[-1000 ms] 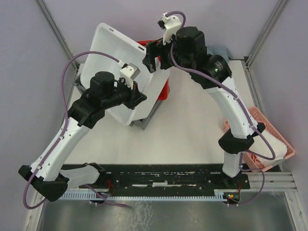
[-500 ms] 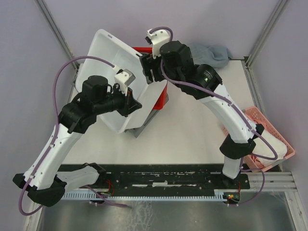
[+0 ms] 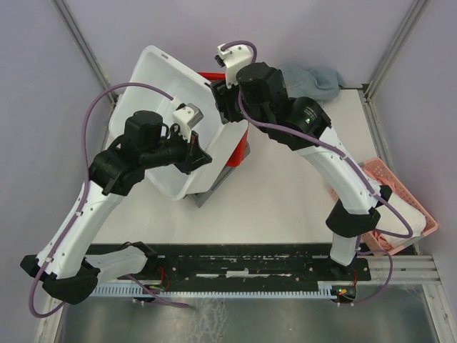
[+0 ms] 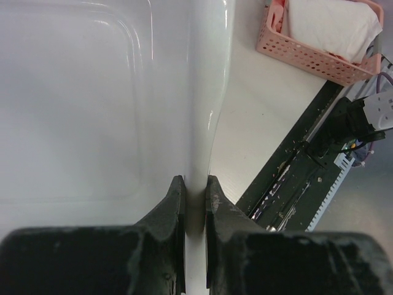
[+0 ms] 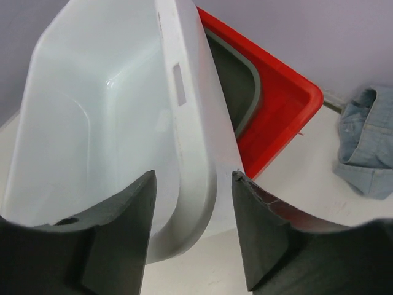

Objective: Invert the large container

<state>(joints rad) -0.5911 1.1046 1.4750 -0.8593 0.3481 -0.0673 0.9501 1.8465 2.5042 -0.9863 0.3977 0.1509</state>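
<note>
The large container is a white plastic tub, tipped up on its side and leaning at the back left of the table. My left gripper is shut on its near rim; in the left wrist view the rim runs straight between the two closed fingers of that gripper. My right gripper is at the far rim. In the right wrist view the right gripper is open, with the white rim between its fingers and a gap on each side.
A red bin with a grey tray in it stands behind and under the tub. A blue-grey cloth lies at the back right. A pink basket with white cloth sits at the right edge.
My right arm has shifted slightly at the tub's far rim. The left arm has moved the tub slightly toward the front.
</note>
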